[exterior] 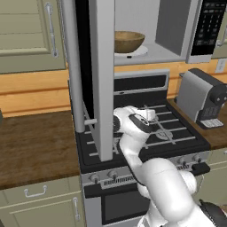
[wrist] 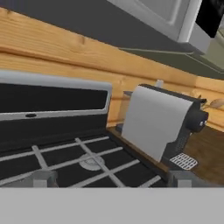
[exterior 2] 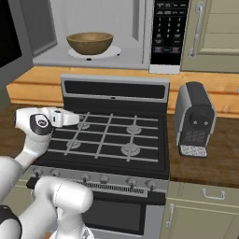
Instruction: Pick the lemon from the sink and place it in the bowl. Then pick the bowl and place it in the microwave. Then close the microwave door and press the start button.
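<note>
The microwave (exterior: 170, 31) hangs above the stove with its door (exterior: 103, 80) swung wide open toward me, seen nearly edge-on; the door's black glass (exterior 2: 8, 32) fills the top left of the right base view. The tan wooden bowl (exterior: 128, 41) (exterior 2: 89, 42) sits on the white turntable inside. The lemon is hidden and the sink is out of view. The black keypad (exterior: 208, 26) (exterior 2: 169, 28) is on the microwave's right side. My gripper (exterior: 148, 115) (exterior 2: 71, 118) (wrist: 111, 179) hovers low over the stove's left burners, pointing right, open and empty, well below the microwave.
A black gas stove (exterior 2: 109, 135) lies under the gripper. A grey coffee machine (exterior: 200, 98) (exterior 2: 193, 119) (wrist: 157, 124) stands on the wooden counter to its right. Olive cabinet doors (exterior: 26, 31) (exterior 2: 214, 32) flank the microwave. The open door stands close to the left of my arm.
</note>
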### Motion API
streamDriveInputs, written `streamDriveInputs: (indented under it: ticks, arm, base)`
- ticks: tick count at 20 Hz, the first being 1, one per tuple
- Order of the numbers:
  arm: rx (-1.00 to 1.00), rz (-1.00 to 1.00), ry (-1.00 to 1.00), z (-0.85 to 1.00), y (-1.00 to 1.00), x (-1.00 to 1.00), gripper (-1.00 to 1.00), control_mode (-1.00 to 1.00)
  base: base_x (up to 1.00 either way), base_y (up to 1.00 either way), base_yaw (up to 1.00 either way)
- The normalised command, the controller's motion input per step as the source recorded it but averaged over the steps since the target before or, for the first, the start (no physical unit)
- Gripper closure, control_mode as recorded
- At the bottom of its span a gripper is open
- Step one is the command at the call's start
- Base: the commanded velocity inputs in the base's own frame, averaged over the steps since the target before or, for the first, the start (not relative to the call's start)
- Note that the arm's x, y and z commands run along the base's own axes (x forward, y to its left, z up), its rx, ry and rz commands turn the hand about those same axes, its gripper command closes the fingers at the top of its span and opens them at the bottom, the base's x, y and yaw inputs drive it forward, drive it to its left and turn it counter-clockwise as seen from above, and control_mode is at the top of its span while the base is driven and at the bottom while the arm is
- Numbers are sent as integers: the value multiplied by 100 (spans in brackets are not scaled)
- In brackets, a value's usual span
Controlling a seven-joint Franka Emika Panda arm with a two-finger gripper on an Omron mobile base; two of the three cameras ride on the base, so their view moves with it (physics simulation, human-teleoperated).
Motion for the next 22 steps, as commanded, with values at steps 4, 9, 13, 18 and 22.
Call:
streamDriveInputs:
  ticks: [4, 9, 13, 18, 22]
  arm:
    - [-36, -10, -16, 0, 46, -15, -100, -100]
    - [-22, -9, -21, 12, 79, -48, -100, -100]
    - [-16, -5, -24, 41, 100, -74, -100, -100]
    - [-15, -3, -19, 58, 100, -73, -100, -100]
    - [-13, 0, -13, 57, 100, -47, -100, -100]
  base:
    - [0, 0, 0]
    - [0, 0, 0]
    - [0, 0, 0]
    - [0, 0, 0]
    - [0, 0, 0]
